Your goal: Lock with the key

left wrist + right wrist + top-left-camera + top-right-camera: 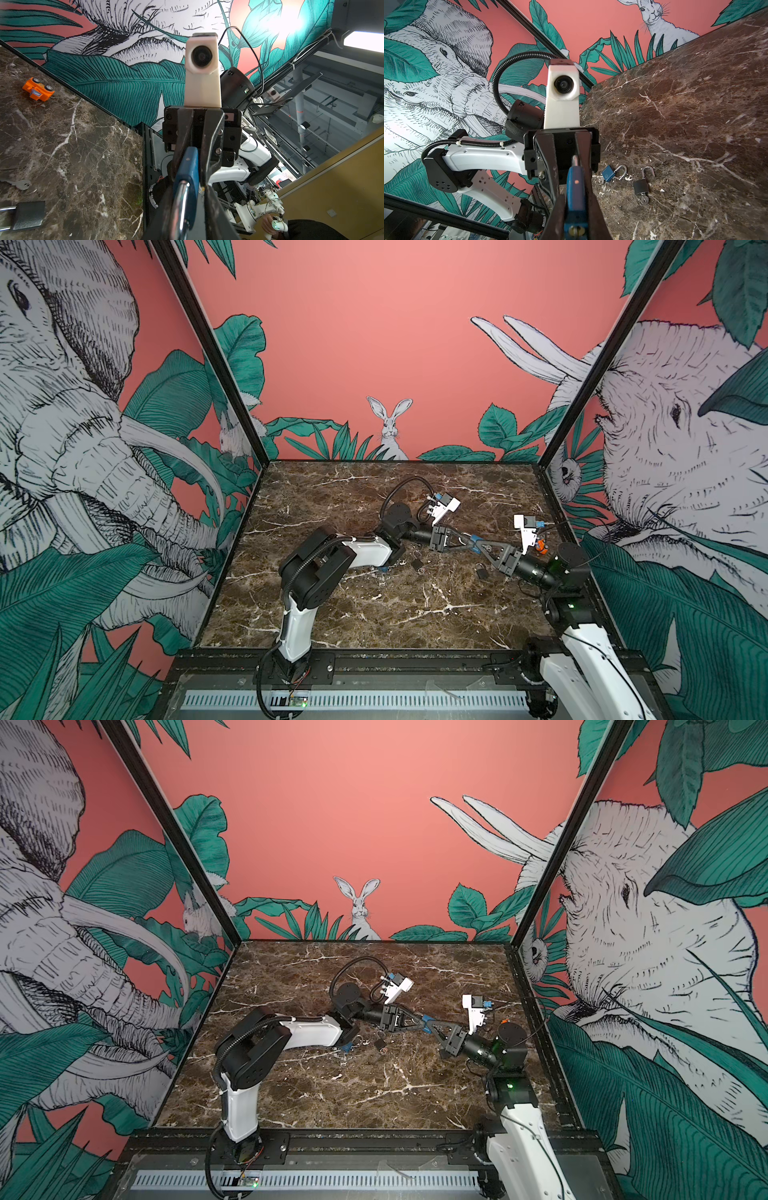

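**Your right claw holds one blue padlock (575, 197), clear of the counter (374, 614).**

Your right claw (478, 543) is clamped tight on the padlock's body, and the keyhole end faces back toward its own wrist camera. Your left claw (468, 540) comes in from the opposite side. Its fingers are drawn in narrow around the shackle end, so the two claws meet tip to tip near the counter's middle. Your key (20, 184) lies flat on the counter on its ring, just beside a black padlock (29, 215) and apart from both claws.
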### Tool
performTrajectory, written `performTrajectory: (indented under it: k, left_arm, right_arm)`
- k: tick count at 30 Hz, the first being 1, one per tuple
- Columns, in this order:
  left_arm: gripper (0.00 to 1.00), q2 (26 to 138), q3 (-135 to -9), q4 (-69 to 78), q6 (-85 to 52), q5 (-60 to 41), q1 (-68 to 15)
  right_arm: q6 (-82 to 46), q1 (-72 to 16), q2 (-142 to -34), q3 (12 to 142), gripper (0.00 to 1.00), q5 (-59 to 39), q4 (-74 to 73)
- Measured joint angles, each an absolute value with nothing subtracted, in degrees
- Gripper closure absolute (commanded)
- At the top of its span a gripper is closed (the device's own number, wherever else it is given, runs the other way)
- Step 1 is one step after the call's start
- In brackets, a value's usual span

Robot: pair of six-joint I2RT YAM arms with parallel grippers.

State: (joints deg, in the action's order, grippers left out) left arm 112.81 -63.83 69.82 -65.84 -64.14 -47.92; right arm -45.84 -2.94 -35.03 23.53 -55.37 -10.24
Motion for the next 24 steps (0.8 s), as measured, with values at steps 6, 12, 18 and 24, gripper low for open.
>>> performTrajectory:
  k: [6,12,18,24]
  left_arm:
    - [0.77,113.38,-63.83,69.80,-66.04,-64.16,-48.12]
    - [1.00,114.13,-63.94,69.78,-66.50,-64.79,-48.23]
    - [1.00,114.61,-63.88,72.86,-68.49,-63.96,-48.07]
    - [1.00,114.74,-61.93,75.42,-69.89,-62.41,-46.72]
  right_arm:
    - [-45.89,-2.94,-34.50,21.98,1.00,-55.53,-11.44]
    - [-45.93,-2.85,-33.21,20.18,1.00,-55.48,-12.19]
    - [-46.04,-2.83,-31.38,20.34,0.73,-53.95,-10.98]
    - [-45.39,-2.57,-29.69,21.78,0.58,-51.79,-6.46]
